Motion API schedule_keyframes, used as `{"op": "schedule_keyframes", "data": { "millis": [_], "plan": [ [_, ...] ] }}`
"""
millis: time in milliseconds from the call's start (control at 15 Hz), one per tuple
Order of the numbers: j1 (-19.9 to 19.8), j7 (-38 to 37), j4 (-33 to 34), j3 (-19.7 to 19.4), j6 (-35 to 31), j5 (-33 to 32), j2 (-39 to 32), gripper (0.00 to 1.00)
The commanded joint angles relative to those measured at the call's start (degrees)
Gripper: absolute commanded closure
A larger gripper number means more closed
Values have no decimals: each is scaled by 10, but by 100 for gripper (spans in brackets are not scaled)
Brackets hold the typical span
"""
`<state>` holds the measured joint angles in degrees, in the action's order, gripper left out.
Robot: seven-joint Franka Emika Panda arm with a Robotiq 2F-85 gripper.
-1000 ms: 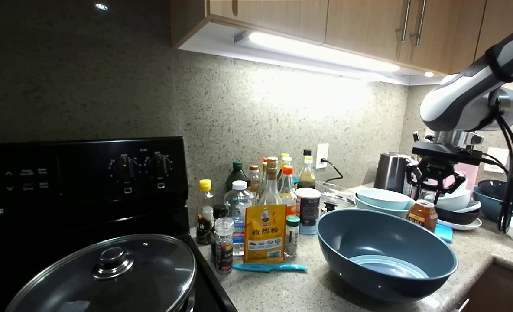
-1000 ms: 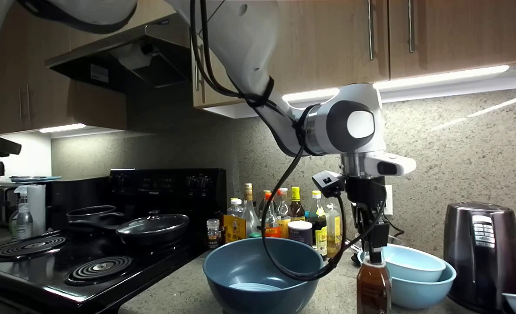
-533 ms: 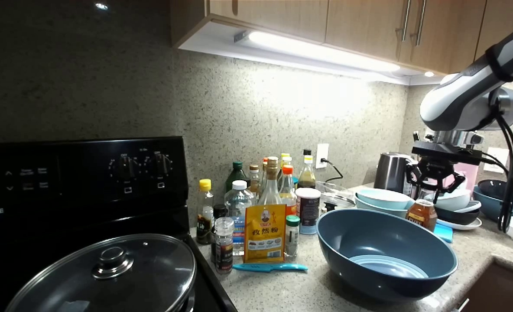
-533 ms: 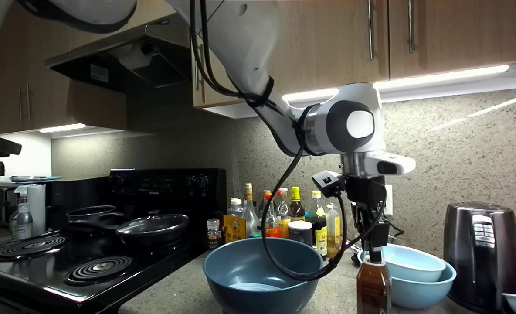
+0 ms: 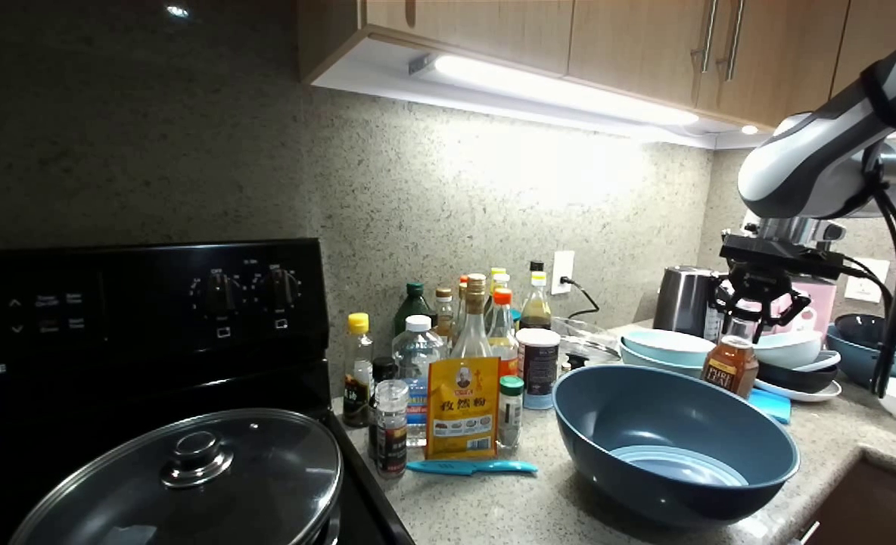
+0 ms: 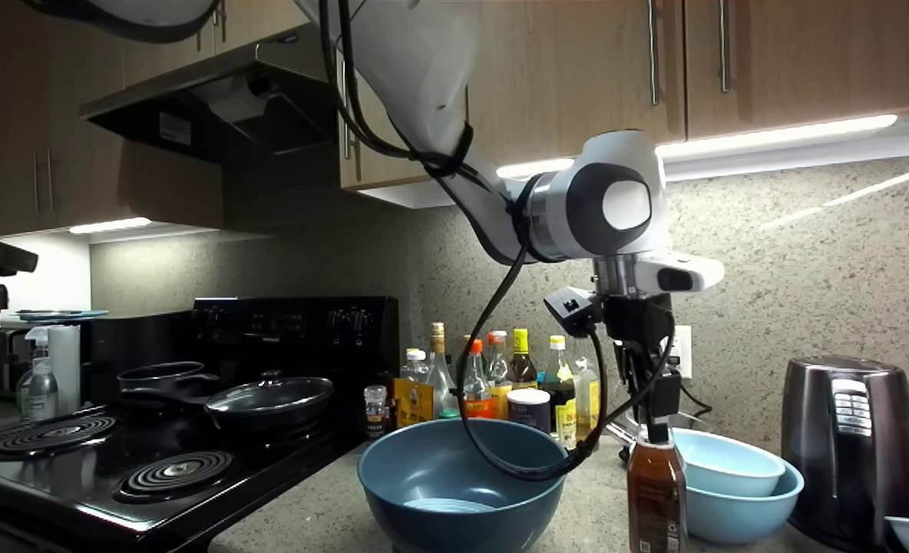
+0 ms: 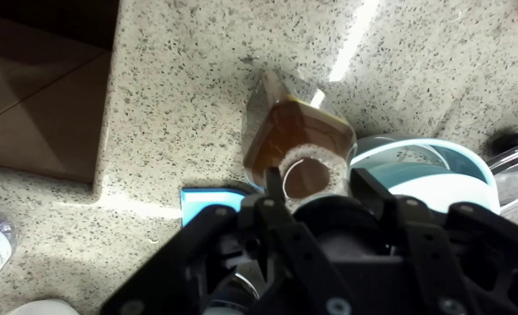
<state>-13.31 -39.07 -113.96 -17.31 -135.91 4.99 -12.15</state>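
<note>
Brown tea bottle (image 5: pixel 730 367) clamped by its neck in the gripper (image 7: pixel 315 179).
It is seen between the big blue bowl (image 6: pixel 462 531) and nested pale-blue bowls (image 6: pixel 738 514). Frothy liquid (image 7: pixel 296 127) is contained, so some weight and sloshing may be expected; the walls are judged smooth, and hold is best taken at the narrow neck.

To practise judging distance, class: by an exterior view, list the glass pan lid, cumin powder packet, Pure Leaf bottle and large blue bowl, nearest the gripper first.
1. Pure Leaf bottle, held by the gripper.
2. Large blue bowl, in the foreground.
3. Cumin powder packet, left of the bowl.
4. Glass pan lid, far left.
</note>
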Motion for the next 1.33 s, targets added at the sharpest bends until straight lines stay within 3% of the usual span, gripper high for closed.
{"op": "schedule_keyframes", "data": {
  "millis": [0,800,933,1000,1267],
  "plan": [
    [10,-16,-37,-3,-18,-21,49,82],
    [22,-135,-64,-4,-72,-111,71,82],
    [19,-140,-58,-1,-54,-108,69,82],
    [15,-108,-56,7,-26,-78,75,82],
    [18,-124,-56,10,31,-96,104,82]
  ]
}}
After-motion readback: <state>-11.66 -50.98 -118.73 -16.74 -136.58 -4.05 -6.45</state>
